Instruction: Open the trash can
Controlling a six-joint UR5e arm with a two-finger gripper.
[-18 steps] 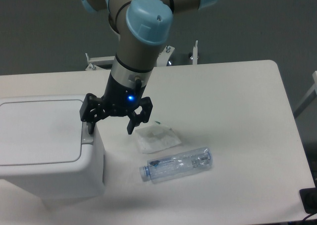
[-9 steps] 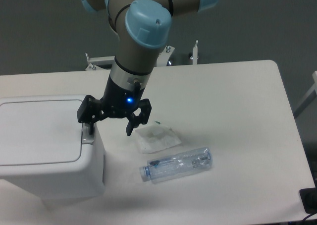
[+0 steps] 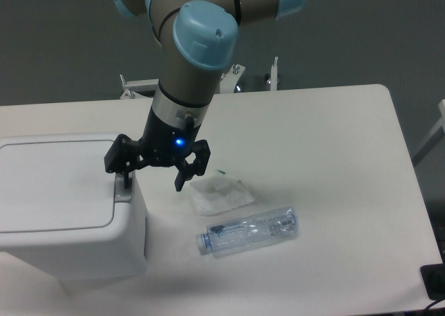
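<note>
Claw (image 3: 151, 184) spread wide (one finger at latch) over shut trash can (image 3: 66, 204).

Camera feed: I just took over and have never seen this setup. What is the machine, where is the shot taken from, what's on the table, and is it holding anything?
One fixed camera looks down at a white table. The grey and blue machine is a robot arm. Its black gripper is open and holds nothing. One finger sits at the grey latch on the right edge of the white trash can, whose lid is shut. Also on the table: a clear bottle lying on its side, and a small clear bag.
</note>
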